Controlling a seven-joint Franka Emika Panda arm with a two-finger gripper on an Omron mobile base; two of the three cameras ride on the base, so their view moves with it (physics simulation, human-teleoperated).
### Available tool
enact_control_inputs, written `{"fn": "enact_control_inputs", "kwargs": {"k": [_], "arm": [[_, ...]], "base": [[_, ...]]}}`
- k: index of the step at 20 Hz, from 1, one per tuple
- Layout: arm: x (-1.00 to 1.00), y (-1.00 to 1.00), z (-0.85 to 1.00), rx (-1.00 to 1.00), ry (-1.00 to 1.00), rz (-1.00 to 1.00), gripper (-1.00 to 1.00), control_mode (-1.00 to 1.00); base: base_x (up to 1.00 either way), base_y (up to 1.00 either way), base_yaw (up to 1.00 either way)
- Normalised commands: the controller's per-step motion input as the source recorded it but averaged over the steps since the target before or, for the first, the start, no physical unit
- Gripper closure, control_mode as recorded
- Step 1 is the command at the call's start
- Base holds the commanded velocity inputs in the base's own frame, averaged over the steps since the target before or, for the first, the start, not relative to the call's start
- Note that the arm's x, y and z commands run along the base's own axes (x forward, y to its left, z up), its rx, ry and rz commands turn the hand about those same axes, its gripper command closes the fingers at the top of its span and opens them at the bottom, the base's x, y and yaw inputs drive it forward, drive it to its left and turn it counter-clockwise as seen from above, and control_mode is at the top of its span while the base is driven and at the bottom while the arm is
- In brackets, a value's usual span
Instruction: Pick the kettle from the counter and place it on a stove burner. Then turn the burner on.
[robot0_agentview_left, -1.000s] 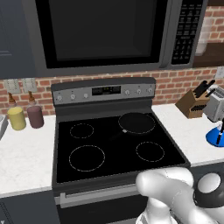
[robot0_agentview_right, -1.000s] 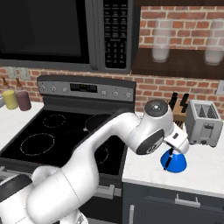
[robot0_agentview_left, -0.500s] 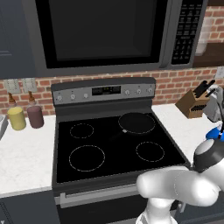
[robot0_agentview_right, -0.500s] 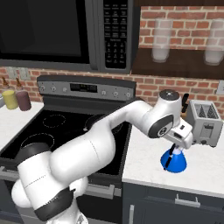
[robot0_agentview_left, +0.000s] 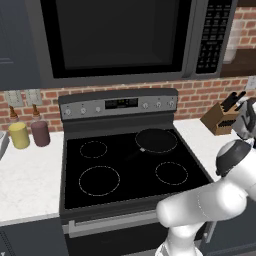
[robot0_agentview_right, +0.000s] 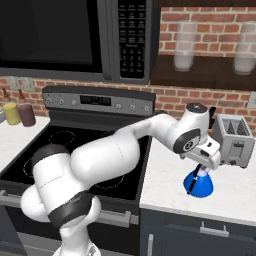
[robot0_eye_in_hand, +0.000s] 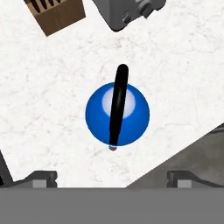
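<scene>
The kettle (robot0_agentview_right: 198, 183) stands upright on the counter (robot0_agentview_right: 170, 190), to the right of the cooktop (robot0_agentview_left: 131, 167) and near the counter's front edge. In the hand view it appears from straight above as a blue disc (robot0_eye_in_hand: 117, 114) with its thin dark handle arching across the pale lid. A grey toaster (robot0_agentview_right: 234, 140) stands behind it toward the wall, and a wooden knife block (robot0_agentview_left: 221, 118) sits further back along the brick wall.

The gripper (robot0_agentview_right: 206, 161) hangs directly above the kettle, apart from it, and carries nothing. In the hand view its two dark finger tips (robot0_eye_in_hand: 40, 178) rise at the lower corners, set wide apart, with the kettle lying between and beyond them. The jaws stand fully spread.

On the black cooktop glass, the stove burner (robot0_agentview_left: 99, 180) is the largest white-outlined circle, at the front left, and it is bare. Two smaller outlined circles lie at the rear left and front right. A black frying pan (robot0_agentview_left: 156, 140) occupies the rear right position.

On the counter left of the cooktop, a yellow jar (robot0_agentview_left: 19, 135) and a dark reddish jar (robot0_agentview_left: 40, 133) stand side by side against the wall. A black microwave (robot0_agentview_left: 120, 37) hangs above the range.
</scene>
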Motion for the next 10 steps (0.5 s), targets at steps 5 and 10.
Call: {"fn": "enact_control_inputs", "kwargs": {"k": [5, 10], "arm": [[0.31, -0.13, -0.42, 0.00, -0.01, 0.00, -1.00, -1.00], [0.31, -0.36, -0.28, 0.00, 0.00, 0.00, -1.00, -1.00]], "base": [[0.00, 0.00, 0.00], [0.00, 0.00, 0.00]]}}
